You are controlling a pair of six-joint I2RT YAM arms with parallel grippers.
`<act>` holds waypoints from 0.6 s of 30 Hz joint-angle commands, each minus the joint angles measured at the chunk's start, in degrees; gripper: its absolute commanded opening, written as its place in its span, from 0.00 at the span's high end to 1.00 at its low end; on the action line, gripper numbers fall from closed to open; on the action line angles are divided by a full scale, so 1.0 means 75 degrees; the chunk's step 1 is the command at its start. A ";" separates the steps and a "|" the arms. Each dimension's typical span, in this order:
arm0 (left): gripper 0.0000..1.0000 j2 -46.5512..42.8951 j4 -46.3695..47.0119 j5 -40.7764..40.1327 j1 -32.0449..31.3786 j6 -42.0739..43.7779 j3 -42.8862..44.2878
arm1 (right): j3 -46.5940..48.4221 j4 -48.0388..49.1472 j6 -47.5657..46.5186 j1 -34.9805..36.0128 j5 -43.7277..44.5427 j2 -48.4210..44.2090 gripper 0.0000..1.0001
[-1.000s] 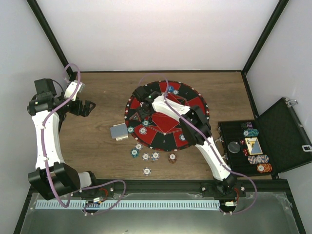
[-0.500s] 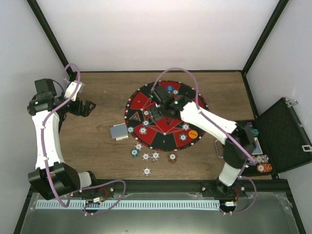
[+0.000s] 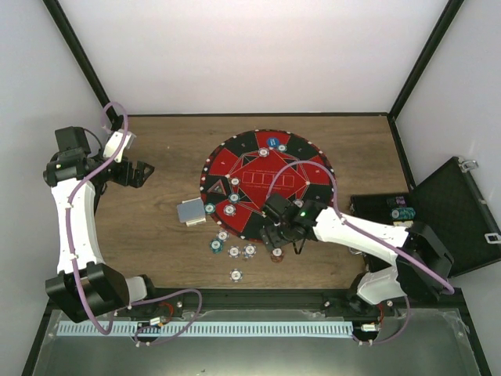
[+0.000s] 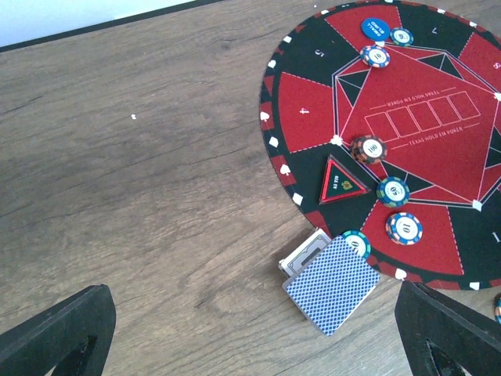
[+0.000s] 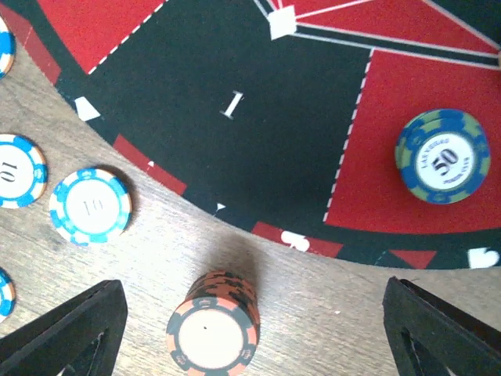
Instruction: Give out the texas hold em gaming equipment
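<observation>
The right claw (image 5: pixel 250 333) is hanging with its black fingers spread wide either side of a short stack of maroon striped-edge round chips (image 5: pixel 213 330). The stack is standing at lower centre on the wood-grain tabletop (image 5: pixel 337 329) — just off the round red-and-black mat (image 5: pixel 196 102). The left claw (image 4: pixel 250 337) is gaping too — above plain wood.

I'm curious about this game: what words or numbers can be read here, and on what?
"TEXAS HOLD EM POKER": centre of the mat.
"50": green-and-blue chip on the mat.
"10": white-and-blue chip on the table.
"1": black mat segment.
Too small to read: print on the blue button disc and the red triangle marker.
</observation>
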 commanded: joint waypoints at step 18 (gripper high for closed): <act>0.00 -0.0071 0.0017 0.0111 0.0044 0.0043 0.0149 | -0.0445 0.0186 0.0759 0.0585 -0.0401 0.0457 0.14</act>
